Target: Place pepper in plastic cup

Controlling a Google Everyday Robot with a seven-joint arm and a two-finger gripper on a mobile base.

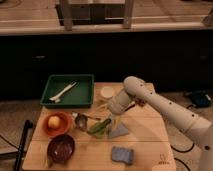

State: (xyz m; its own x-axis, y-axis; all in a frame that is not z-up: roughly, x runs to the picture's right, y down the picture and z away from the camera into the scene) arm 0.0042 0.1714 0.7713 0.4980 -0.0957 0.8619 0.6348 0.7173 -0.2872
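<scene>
- Reaching in from the right of the camera view, the white arm (165, 107) bends down over the middle of the wooden table (150, 145), and the gripper (111, 118) hangs low at its end, just right of the pepper (100, 126).
- Whether the gripper's fingers are spread or closed cannot be told; they merge with the things beneath them.
- The pepper lies on the tabletop, near the centre, long and green, tilted with its upper end toward the gripper. Whether the gripper touches it cannot be told.
- The plastic cup (107, 92) stands upright behind the gripper, near the table's far edge, just right of the green tray (86, 90). It is cream-white and apart from the pepper.
- A white utensil (62, 93) lies slantwise inside the green tray, which sits at the table's far left corner.
- A small metal cup (81, 121) with a handle sits just left of the pepper.
- An orange bowl (47, 129) sits at the left edge, with a round yellow-orange fruit (53, 121) in it.
- A dark maroon bowl (60, 147) stands in front of the orange one, near the table's front-left corner.
- A pale blue-grey cloth (119, 131) lies just right of the pepper's lower end, under the gripper.
- A blue sponge (122, 154) lies near the front edge, apart from the rest.
</scene>
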